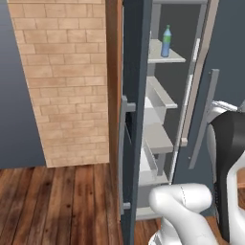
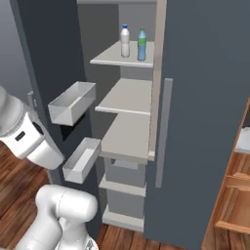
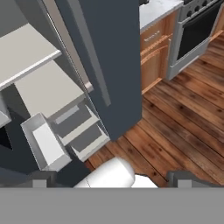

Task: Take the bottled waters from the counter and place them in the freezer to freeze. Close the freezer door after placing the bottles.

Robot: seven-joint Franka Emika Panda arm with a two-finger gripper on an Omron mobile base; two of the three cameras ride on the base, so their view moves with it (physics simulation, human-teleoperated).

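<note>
Both bottled waters stand upright, side by side, on the top shelf (image 2: 114, 57) inside the freezer: the clear one with a blue cap (image 2: 125, 41) on the left, the blue-tinted one with a green cap (image 2: 142, 45) on the right. From the left base view the green-capped bottle (image 1: 166, 42) shows past the door's edge. The freezer door (image 2: 49, 49) stands swung wide open to the left, its inner bins (image 2: 73, 103) facing in. My gripper (image 3: 111, 180) is open and holds nothing. It is away from the shelves and looks down along the freezer front toward the floor.
A closed dark door (image 2: 205, 97) with a long grey handle (image 2: 163, 132) is right of the open compartment. The marbled counter (image 3: 157, 11) over wooden drawers (image 3: 153, 48) and an oven (image 3: 197, 30) lie further right. A brick wall (image 1: 62, 81) stands left of the open door (image 1: 136, 95).
</note>
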